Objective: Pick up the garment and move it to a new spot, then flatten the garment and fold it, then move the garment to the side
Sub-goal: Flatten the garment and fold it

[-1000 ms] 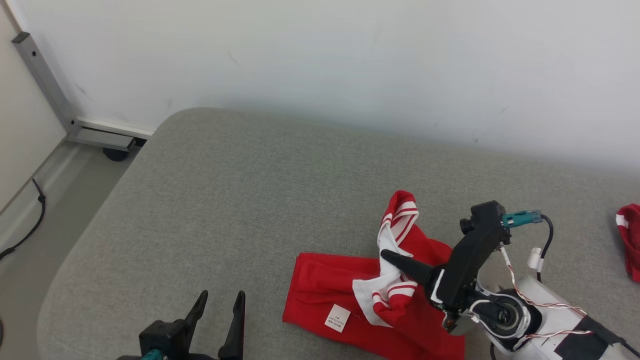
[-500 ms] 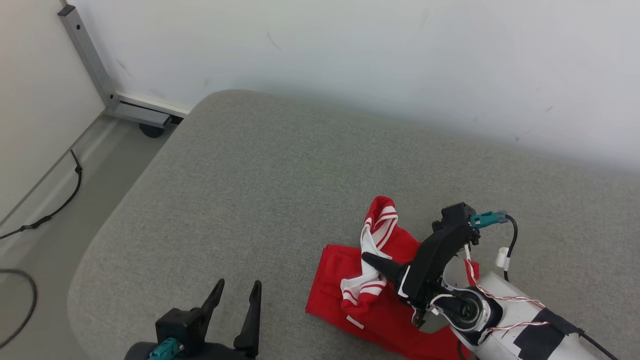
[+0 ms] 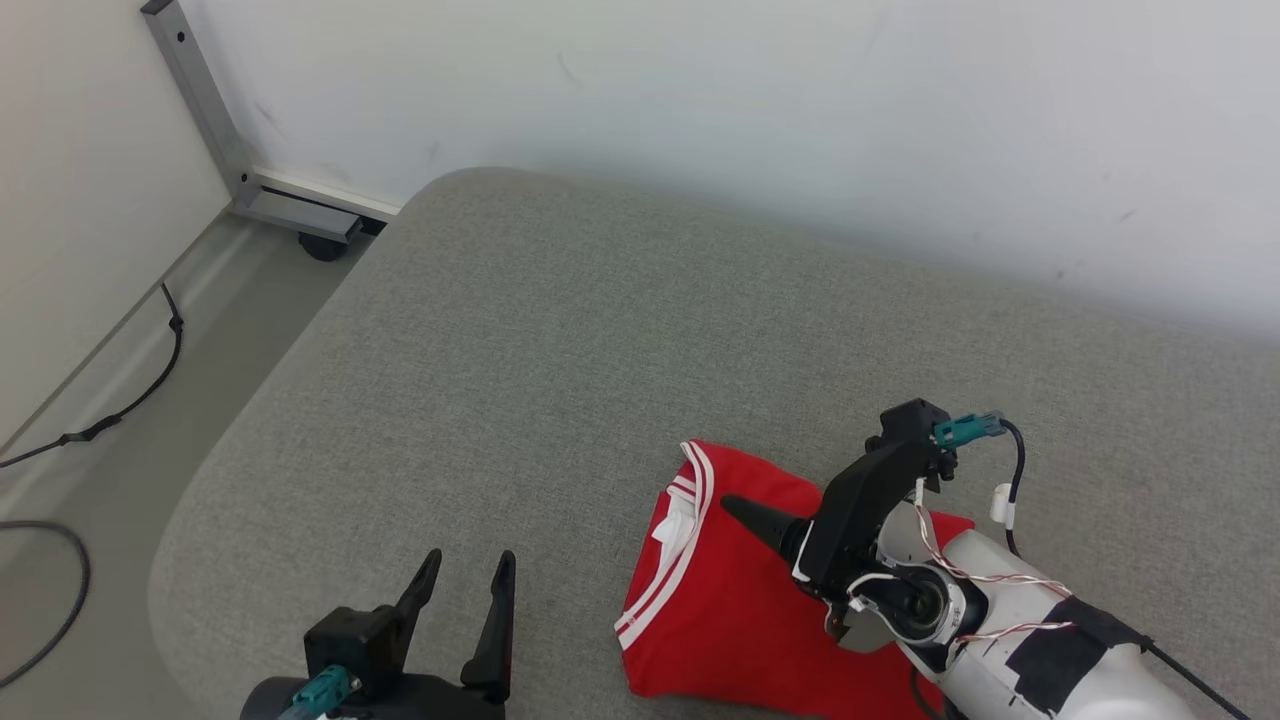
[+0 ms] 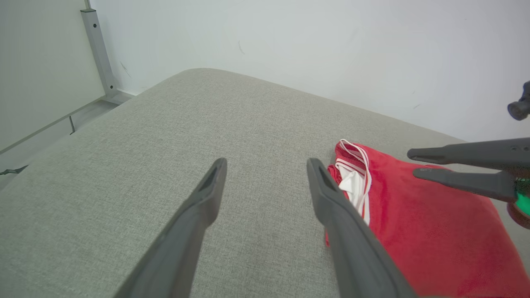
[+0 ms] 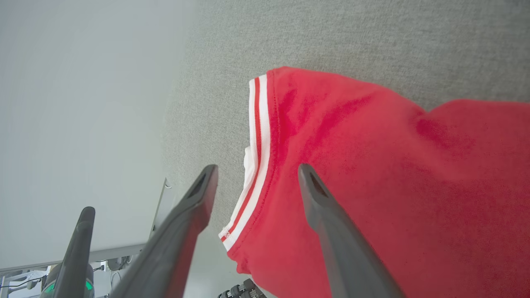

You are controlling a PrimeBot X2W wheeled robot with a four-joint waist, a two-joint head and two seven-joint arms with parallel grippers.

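The red, white-trimmed garment point(image 3: 740, 610) is lying folded near the front of the grey cushion point(image 3: 560, 330), so seemingly only the move aside is remaining. The right gripper point(image 5: 256, 169) is hovering over it, spread wide and empty, the left gripper point(image 3: 470, 557) idling nearby, equally wide.

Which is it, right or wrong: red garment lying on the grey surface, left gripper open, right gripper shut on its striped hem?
Wrong: the right gripper is open over the garment, holding nothing; the right wrist view shows it. The garment does lie on the grey surface, left gripper open.
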